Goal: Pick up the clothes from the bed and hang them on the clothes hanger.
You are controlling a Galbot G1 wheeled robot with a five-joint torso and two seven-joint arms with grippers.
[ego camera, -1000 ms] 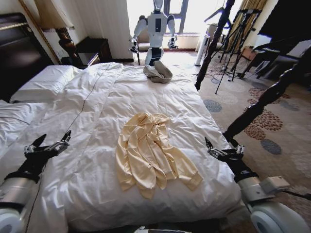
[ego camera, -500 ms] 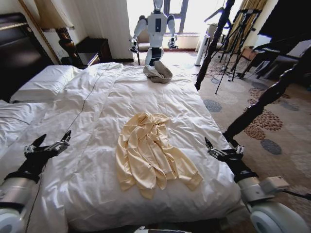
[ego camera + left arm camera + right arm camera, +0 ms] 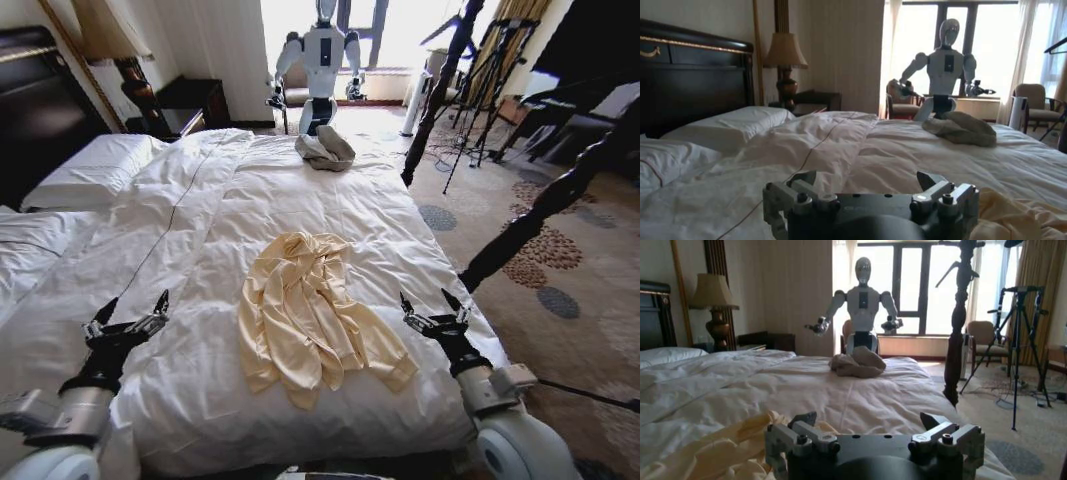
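The pale yellow clothes (image 3: 313, 317) lie crumpled on the white duvet of the bed (image 3: 250, 200), near its foot. My left gripper (image 3: 128, 316) hovers open over the duvet to the left of them. My right gripper (image 3: 431, 310) is open just right of a sleeve, near the bed's right edge. In the left wrist view the left gripper (image 3: 867, 187) is open, with a corner of the clothes (image 3: 1020, 220) beside it. The right wrist view has the right gripper (image 3: 870, 427) open, the clothes (image 3: 727, 450) next to it. A dark clothes hanger pole (image 3: 540, 210) stands right of the bed.
A grey-beige cloth bundle (image 3: 324, 150) sits at the bed's far edge, a white humanoid robot (image 3: 320, 60) behind it. Pillows (image 3: 95, 165), a dark headboard (image 3: 35, 110) and a lamp are on the left. Tripods (image 3: 490, 80) and patterned carpet are on the right.
Both grippers have moved inward toward the clothes, the left one rightward and the right one leftward. The clothes have not moved.
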